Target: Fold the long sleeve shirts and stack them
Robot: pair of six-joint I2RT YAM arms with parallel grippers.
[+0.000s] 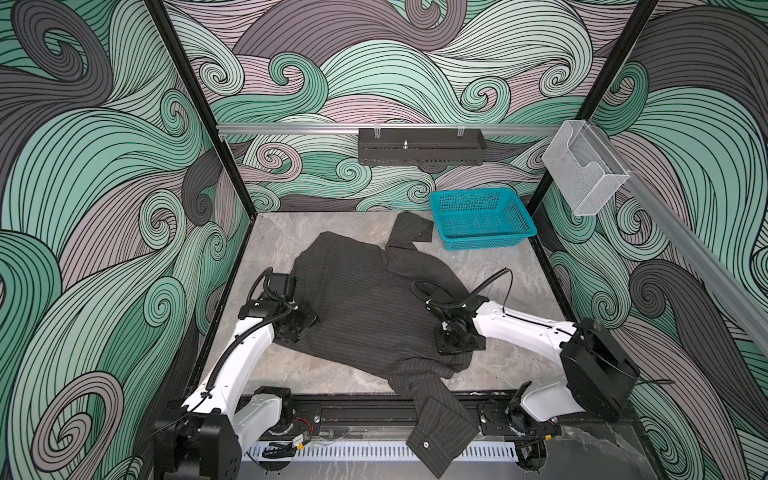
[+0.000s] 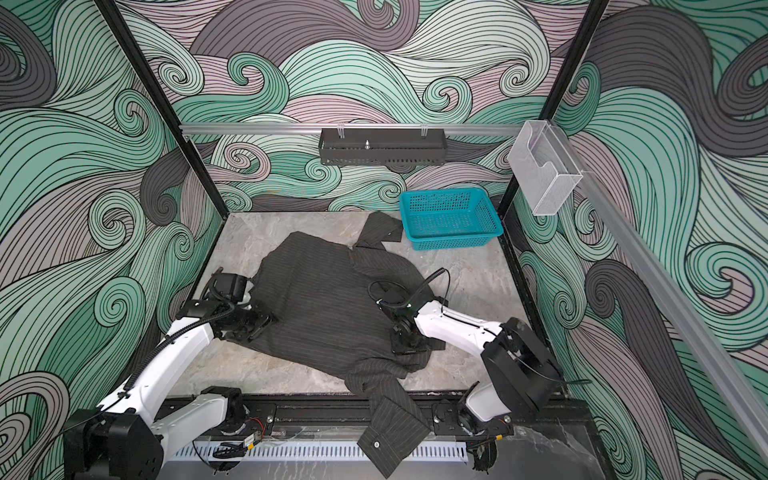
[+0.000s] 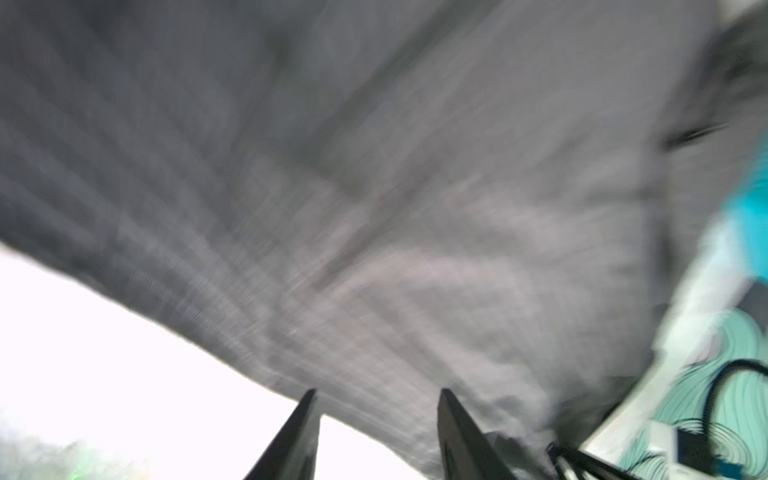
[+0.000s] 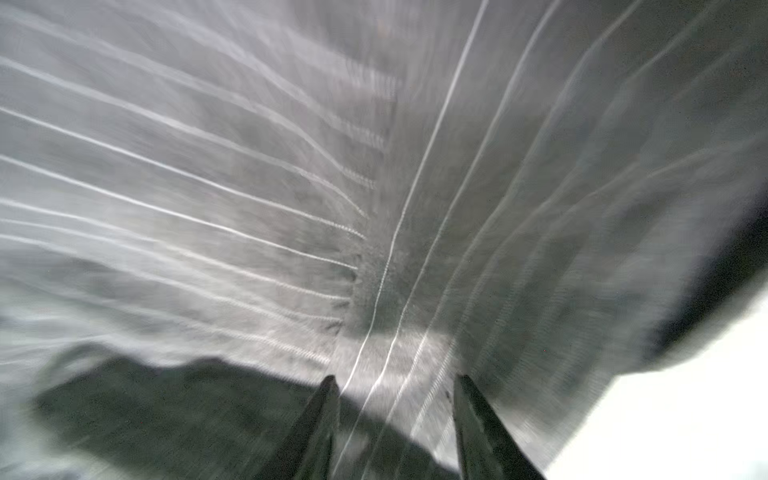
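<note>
One dark pinstriped long sleeve shirt [image 1: 365, 299] [image 2: 328, 299] lies spread on the grey table. One of its sleeves [image 1: 411, 230] reaches toward the far right. The other sleeve [image 1: 440, 432] hangs over the front rail, cuff button showing. My left gripper [image 1: 299, 326] [image 2: 253, 324] sits low at the shirt's left edge. In the left wrist view, the left gripper [image 3: 378, 395] has its jaws apart with the blurred cloth edge [image 3: 374, 166] just beyond them. My right gripper [image 1: 455, 343] [image 2: 409, 345] points down onto the shirt's near right part. The right wrist view shows the right gripper [image 4: 397, 380] also apart, over striped cloth [image 4: 249, 166].
A teal mesh basket [image 1: 490, 243] [image 2: 457, 243] stands at the table's far right corner, next to the far sleeve. A dark metal tray [image 1: 419, 151] and a silver wire-mesh holder [image 1: 582, 174] hang on the walls. Bare tabletop [image 1: 270, 245] shows at the far left.
</note>
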